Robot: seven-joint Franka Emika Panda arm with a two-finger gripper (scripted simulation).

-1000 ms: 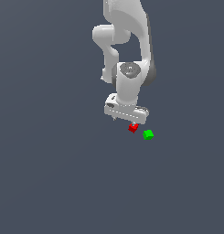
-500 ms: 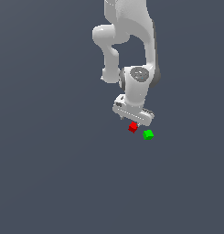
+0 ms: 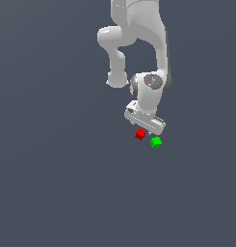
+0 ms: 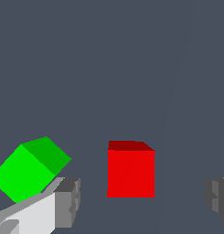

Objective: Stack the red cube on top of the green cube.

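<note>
Moved: we swing our gripper down over the red cube.
Fingers: wide, straddling it, untouched.
Green cube: just beside, four o'clock.
Next: we close, lift.

Plain grey floor with red cube, green cube

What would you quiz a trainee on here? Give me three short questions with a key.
1. True or false: the red cube already sits on the green cube.
2. In the wrist view, what lies between the two fingertips?
3. In the exterior view, the green cube lies on which side of the red cube: A) the exterior view's left, B) the exterior view's right?

Key:
1. False; both rest apart on the floor.
2. The red cube, with a gap on each side, so the gripper is open.
3. B.
</note>
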